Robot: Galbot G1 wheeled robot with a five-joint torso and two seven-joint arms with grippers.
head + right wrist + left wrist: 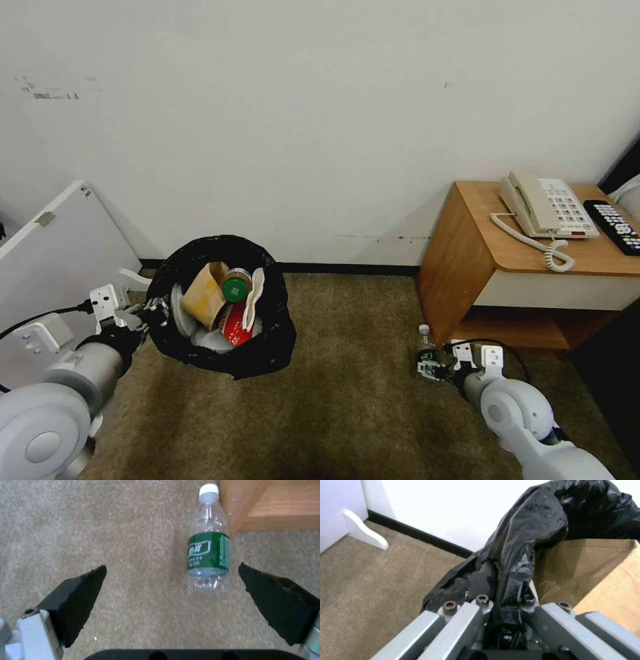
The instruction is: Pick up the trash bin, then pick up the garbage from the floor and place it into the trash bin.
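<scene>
Collection is nearly done: the bin (223,307) is pinched at its bagged rim by the left gripper (148,312), and the right gripper (171,590) is held spread over the last bottle (209,547). It lies on the carpet (347,400) beside the nightstand (467,267), cap toward the wall. Lowering astride its long axis is judged to be needed next.

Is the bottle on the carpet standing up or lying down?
Lying down. The bottle rests on its side on the floor, white cap toward the wooden nightstand, between the open right gripper fingers.
</scene>
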